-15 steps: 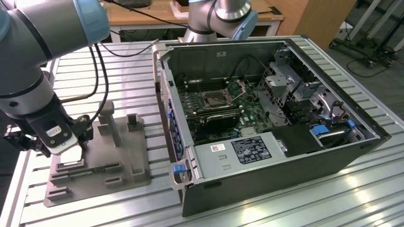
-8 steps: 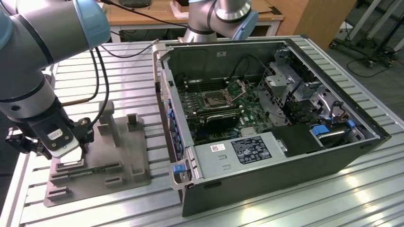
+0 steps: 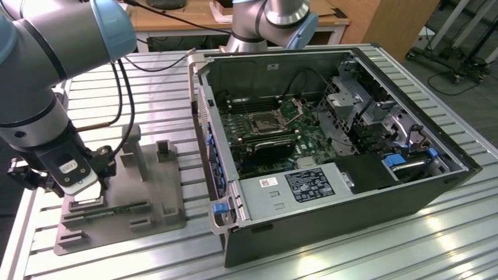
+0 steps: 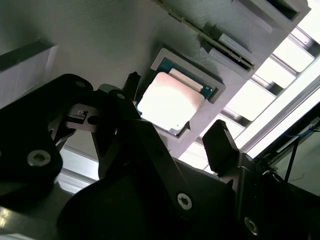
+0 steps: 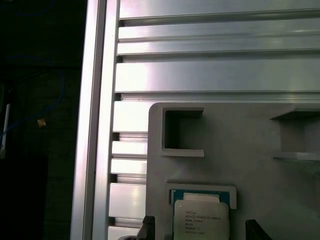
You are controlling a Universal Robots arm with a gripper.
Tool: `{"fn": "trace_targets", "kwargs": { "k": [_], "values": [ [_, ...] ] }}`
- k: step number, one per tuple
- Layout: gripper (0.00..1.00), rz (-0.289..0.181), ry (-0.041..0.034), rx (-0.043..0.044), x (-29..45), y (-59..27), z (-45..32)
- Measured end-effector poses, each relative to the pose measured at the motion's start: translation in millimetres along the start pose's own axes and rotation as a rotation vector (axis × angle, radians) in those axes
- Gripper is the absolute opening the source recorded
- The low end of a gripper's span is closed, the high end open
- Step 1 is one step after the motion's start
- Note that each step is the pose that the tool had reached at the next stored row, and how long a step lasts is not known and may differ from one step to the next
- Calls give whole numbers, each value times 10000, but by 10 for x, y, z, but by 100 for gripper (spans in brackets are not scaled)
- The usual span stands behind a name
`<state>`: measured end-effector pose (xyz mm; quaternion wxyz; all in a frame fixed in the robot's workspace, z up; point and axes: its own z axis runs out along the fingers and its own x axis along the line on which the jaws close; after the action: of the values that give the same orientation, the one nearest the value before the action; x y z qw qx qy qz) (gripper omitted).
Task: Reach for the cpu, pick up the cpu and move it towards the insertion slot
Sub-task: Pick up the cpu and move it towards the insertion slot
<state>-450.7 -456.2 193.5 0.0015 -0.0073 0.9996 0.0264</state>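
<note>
Arm: a grey and blue robot arm [image 3: 46, 111] reaches down on the exterior view's left, with its wrist low over a grey plastic tray [image 3: 160, 198].
Fingers: two dark fingers [image 4: 222, 147] are spread wide, one on each side of the cpu. Both wrist views show a gap between each tip and the chip. They hold nothing.
Cpu: a small flat square chip [image 4: 170, 102] with a pale silvery top and a strip of green edge on one side. It lies flat in a square pocket of the tray, directly beneath the fingers, and has not been lifted. The first wrist view [image 5: 201, 219] shows it from above in the same place.
Tray: it rests on the table, left of the computer case in the exterior view. It has several raised blocks and small recesses.
Memory stick: a slim green stick [image 3: 116, 210] lies in the tray just beside the arm's wrist.
Insertion slot: a square metal-framed socket [image 3: 260, 122] on the green board inside the case, with its flap raised. It is well apart from the cpu.
Computer case: a dark tower [image 3: 335, 224] lies on its side with the panel off.
Table: ribbed silver metal slats [image 3: 350, 259].
</note>
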Motion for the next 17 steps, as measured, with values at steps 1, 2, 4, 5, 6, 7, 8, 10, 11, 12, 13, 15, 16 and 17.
{"fn": "trace_targets", "kwargs": {
  "k": [1, 2, 4, 5, 6, 7, 8, 10, 11, 12, 13, 15, 16, 17],
  "values": [
    [78, 0, 3, 0, 0, -1, 2],
    [78, 0, 4, 0, 0, -2, 5],
    [78, 0, 7, -1, 0, -7, 15],
    [78, 0, 8, 0, 0, -8, 21],
    [78, 2, 9, 0, 0, -9, 29],
    [78, 12, 8, 0, 0, -10, 38],
    [78, 37, 9, 0, 0, -11, 46],
    [78, 143, 7, 0, 0, -12, 61],
    [78, 202, 6, 1, 0, -13, 67],
    [78, 260, 5, 1, 0, -13, 73],
    [78, 311, 5, 1, 0, -13, 79],
    [78, 384, 13, 3, 1, -13, 86],
    [78, 393, 14, 3, 1, -14, 87],
    [78, 394, 14, 3, 1, -14, 88]
  ]
}}
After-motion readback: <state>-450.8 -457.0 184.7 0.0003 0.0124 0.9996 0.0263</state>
